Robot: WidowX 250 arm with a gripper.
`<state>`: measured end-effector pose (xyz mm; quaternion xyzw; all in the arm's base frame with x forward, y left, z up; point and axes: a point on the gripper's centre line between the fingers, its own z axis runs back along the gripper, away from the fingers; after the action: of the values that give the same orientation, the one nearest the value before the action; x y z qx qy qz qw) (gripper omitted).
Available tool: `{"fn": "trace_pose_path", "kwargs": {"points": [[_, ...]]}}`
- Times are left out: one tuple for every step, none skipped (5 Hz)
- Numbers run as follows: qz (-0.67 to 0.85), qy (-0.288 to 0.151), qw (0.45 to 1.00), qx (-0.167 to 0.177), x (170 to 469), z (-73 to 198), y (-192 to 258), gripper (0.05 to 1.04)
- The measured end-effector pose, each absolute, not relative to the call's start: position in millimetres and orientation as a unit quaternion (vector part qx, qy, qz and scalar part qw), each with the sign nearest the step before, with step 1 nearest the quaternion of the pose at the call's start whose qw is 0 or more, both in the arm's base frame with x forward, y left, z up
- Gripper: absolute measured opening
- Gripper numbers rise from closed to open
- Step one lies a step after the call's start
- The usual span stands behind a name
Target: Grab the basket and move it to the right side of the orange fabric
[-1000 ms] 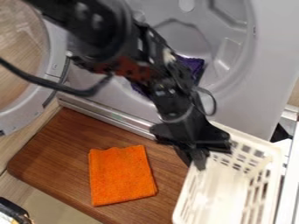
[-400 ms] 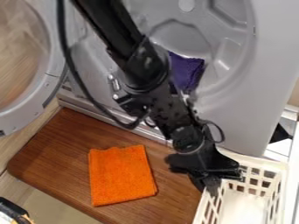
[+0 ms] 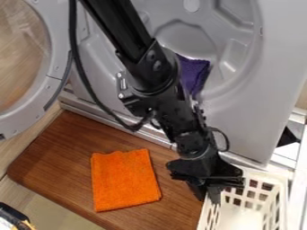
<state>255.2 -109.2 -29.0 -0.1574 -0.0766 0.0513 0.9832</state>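
The white slotted basket [image 3: 242,219] is in the lower right, to the right of the orange fabric, and part of it runs past the bottom edge. Over its upper left side hangs the black gripper [image 3: 206,196], shut on the basket's rim and hiding that corner. The orange fabric [image 3: 124,180] lies flat on the brown wooden board, left of the gripper and apart from it.
Behind the board [image 3: 66,157] stands a grey machine front [image 3: 240,121] with a round opening holding a purple cloth [image 3: 193,74]. Its round door [image 3: 54,90] hangs open on the left. A black and yellow object [image 3: 13,217] is in the lower left corner.
The gripper and basket have moved down and to the right since the earliest frame, then slightly back left. The upper arm has swung, uncovering more of the purple cloth. The orange fabric has stayed put.
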Motion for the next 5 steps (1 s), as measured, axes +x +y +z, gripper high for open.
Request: {"fn": "trace_pose_path", "kwargs": {"points": [[0.045,-0.077,0.985,-0.147,254.2,-27.1,-105.9,0.637],[0.046,-0.082,0.985,-0.143,253.2,-21.0,-102.6,0.932],[0.033,-0.078,0.987,-0.136,254.9,-11.2,-101.4,1.007],[0.015,-0.094,0.987,-0.131,263.5,12.1,-101.3,1.003],[-0.007,-0.109,0.989,-0.103,275.7,51.6,-96.0,0.999]]}}
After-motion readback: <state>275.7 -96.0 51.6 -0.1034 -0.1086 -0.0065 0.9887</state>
